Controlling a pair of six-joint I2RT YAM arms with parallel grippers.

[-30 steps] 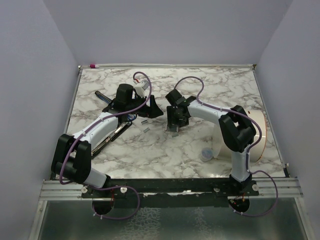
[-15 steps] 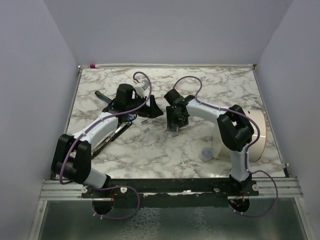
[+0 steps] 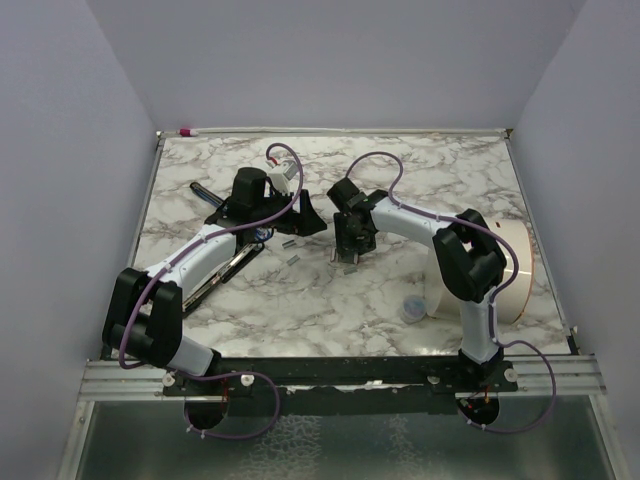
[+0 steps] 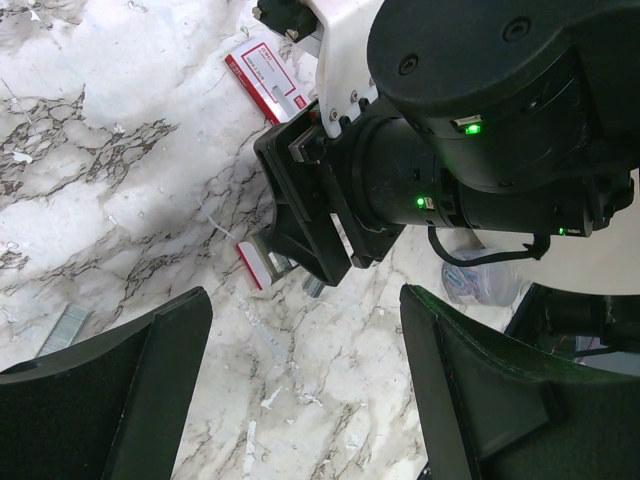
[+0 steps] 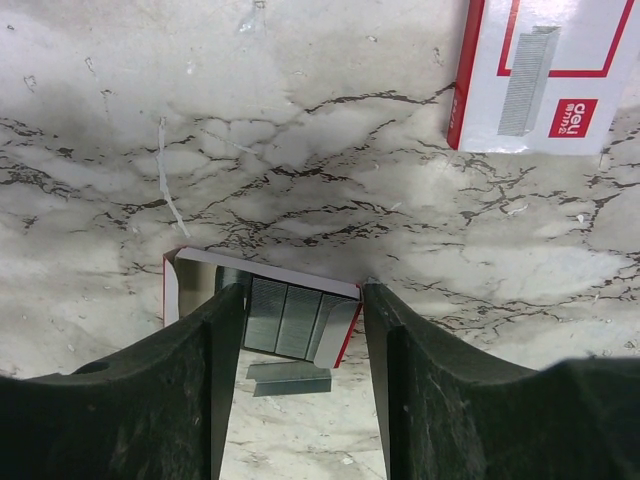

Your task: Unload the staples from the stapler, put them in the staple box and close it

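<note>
The black stapler (image 3: 226,268) lies on the marble under my left forearm. Two short grey staple strips (image 3: 290,248) lie just right of it. My left gripper (image 3: 303,216) is open and empty above the table; one loose strip (image 4: 62,331) shows at the left edge of its view. My right gripper (image 3: 347,257) points down, open, its fingers straddling an open white-and-red staple box tray (image 5: 285,315) filled with staple strips. One loose staple strip (image 5: 288,377) lies on the marble just in front of the tray, between the fingers (image 5: 190,400).
A closed white box with pink-red print (image 5: 545,75) lies beyond the tray, also in the left wrist view (image 4: 268,82). A big white tub (image 3: 517,270) stands at the right by the right arm, with a small clear cap (image 3: 412,309) next to it.
My right gripper has closed slightly over the open tray. The left arm has not moved.
</note>
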